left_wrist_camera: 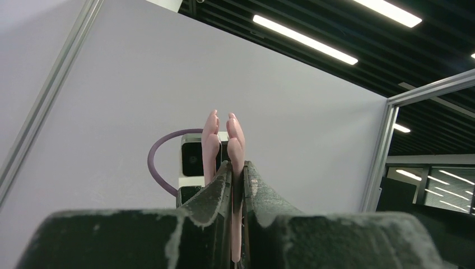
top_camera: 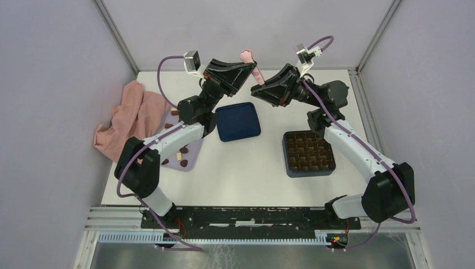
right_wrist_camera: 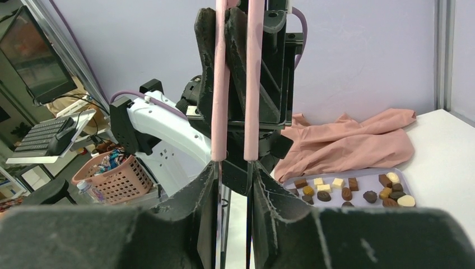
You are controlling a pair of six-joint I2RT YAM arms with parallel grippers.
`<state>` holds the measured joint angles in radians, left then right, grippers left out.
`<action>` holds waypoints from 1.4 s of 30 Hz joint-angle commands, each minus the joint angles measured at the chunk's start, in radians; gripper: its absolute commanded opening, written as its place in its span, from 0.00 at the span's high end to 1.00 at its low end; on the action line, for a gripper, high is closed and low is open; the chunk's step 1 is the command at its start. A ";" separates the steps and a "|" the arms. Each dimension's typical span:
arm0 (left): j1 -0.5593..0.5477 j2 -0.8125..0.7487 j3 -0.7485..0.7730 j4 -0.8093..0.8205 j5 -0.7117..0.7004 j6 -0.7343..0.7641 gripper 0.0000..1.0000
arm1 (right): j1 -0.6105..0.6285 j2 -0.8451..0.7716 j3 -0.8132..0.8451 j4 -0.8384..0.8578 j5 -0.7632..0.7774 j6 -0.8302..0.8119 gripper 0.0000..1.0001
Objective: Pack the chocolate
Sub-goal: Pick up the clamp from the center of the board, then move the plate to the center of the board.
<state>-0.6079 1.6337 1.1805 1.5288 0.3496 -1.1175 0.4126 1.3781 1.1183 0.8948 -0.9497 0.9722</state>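
Both arms are raised above the table's back with pink-handled tongs between them. My left gripper is shut on one leg of the tongs; the other leg runs outside its left finger. My right gripper is part open around the tongs, one leg lying against the inside of each finger, with a gap between the legs. Several pieces of chocolate, brown, dark and cream, lie on the lilac tray under the left arm. The dark blue box with brown grid compartments stands at the right.
A dark blue lid lies at the table's middle. A pink cloth is heaped at the left edge beside the tray. Grey walls close in the table on three sides.
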 commanded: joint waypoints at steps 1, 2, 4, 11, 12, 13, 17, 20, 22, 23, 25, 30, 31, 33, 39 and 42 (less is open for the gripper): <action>0.005 0.013 -0.009 0.209 0.001 -0.045 0.77 | 0.011 -0.029 0.052 0.044 -0.014 0.004 0.73; 0.005 0.012 -0.011 0.209 -0.002 -0.044 0.71 | 0.010 -0.029 0.053 0.043 -0.013 0.003 0.72; 0.006 0.006 -0.019 0.209 -0.009 -0.041 0.60 | 0.007 -0.027 0.052 0.038 -0.011 0.002 0.71; 0.017 -0.031 -0.090 0.206 -0.047 -0.017 0.37 | -0.008 -0.028 0.051 0.035 -0.009 0.004 0.63; 0.022 -0.041 -0.106 0.198 -0.057 -0.013 0.35 | -0.010 -0.028 0.051 0.035 -0.009 0.003 0.63; 0.026 -0.054 -0.124 0.189 -0.063 -0.008 0.33 | -0.011 -0.027 0.051 0.035 -0.009 0.004 0.63; 0.054 -0.127 -0.203 0.120 -0.069 0.031 0.31 | -0.021 -0.028 0.049 0.030 -0.013 -0.008 0.64; 0.093 -0.213 -0.259 0.010 -0.046 0.058 0.31 | -0.039 -0.033 0.049 -0.033 -0.017 -0.061 0.65; 0.126 -0.277 -0.279 -0.132 -0.001 0.075 0.31 | -0.054 -0.033 0.057 -0.105 -0.021 -0.124 0.65; 0.140 -0.310 -0.280 -0.230 0.028 0.100 0.31 | -0.061 -0.035 0.066 -0.159 -0.023 -0.180 0.65; 0.159 -0.378 -0.267 -0.471 0.077 0.192 0.31 | -0.067 -0.033 0.100 -0.353 -0.024 -0.332 0.66; 0.163 -0.494 -0.111 -1.323 -0.049 0.606 0.31 | -0.071 -0.012 0.236 -0.882 0.073 -0.836 0.66; 0.162 -0.500 -0.084 -1.454 -0.112 0.678 0.31 | -0.072 -0.005 0.262 -0.963 0.103 -0.919 0.65; 0.167 -0.503 -0.058 -1.691 -0.221 0.737 0.31 | -0.070 0.008 0.298 -1.084 0.157 -1.048 0.65; 0.226 -0.467 -0.105 -1.901 -0.308 0.714 0.32 | -0.048 0.086 0.410 -1.350 0.294 -1.300 0.63; 0.251 -0.438 -0.137 -1.921 -0.327 0.677 0.36 | -0.041 0.117 0.434 -1.397 0.325 -1.336 0.62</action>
<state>-0.3859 1.1690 1.0748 -0.2066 0.0967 -0.4763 0.3592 1.4605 1.4967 -0.3286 -0.7216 -0.1932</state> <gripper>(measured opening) 0.664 0.379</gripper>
